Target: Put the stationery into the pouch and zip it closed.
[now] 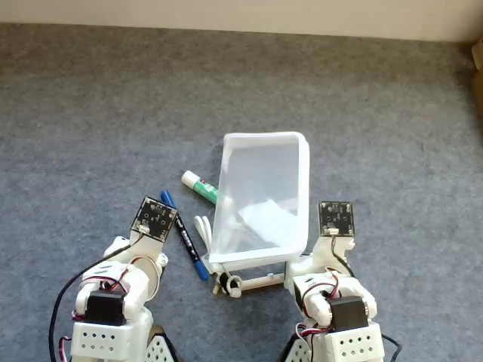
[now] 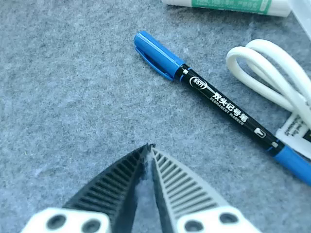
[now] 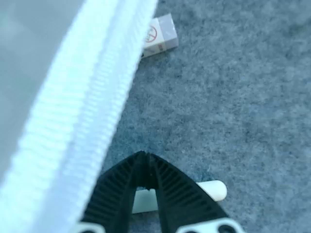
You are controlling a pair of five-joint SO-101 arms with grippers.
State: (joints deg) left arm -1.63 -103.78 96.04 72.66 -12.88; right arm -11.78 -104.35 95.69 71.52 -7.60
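Note:
A translucent white pouch (image 1: 260,200) lies flat in the middle of the grey carpet; its ribbed zipper edge (image 3: 92,121) runs beside my right gripper (image 3: 144,155), which is shut and empty just over the carpet. A blue-capped black marker (image 2: 218,104) lies just ahead of my left gripper (image 2: 148,146), which is also shut on nothing. A white and green glue stick (image 1: 198,186) rests against the pouch's left side. A looped white cable (image 2: 272,73) sits between the marker (image 1: 183,234) and the pouch. A small eraser (image 3: 159,38) pokes out from under the pouch edge.
A short white stick (image 3: 211,191) lies under the right gripper's fingers. A thin whitish stick with a small ring (image 1: 241,283) lies along the pouch's near edge, between the left arm (image 1: 121,290) and the right arm (image 1: 332,302). Open carpet (image 1: 113,113) stretches beyond.

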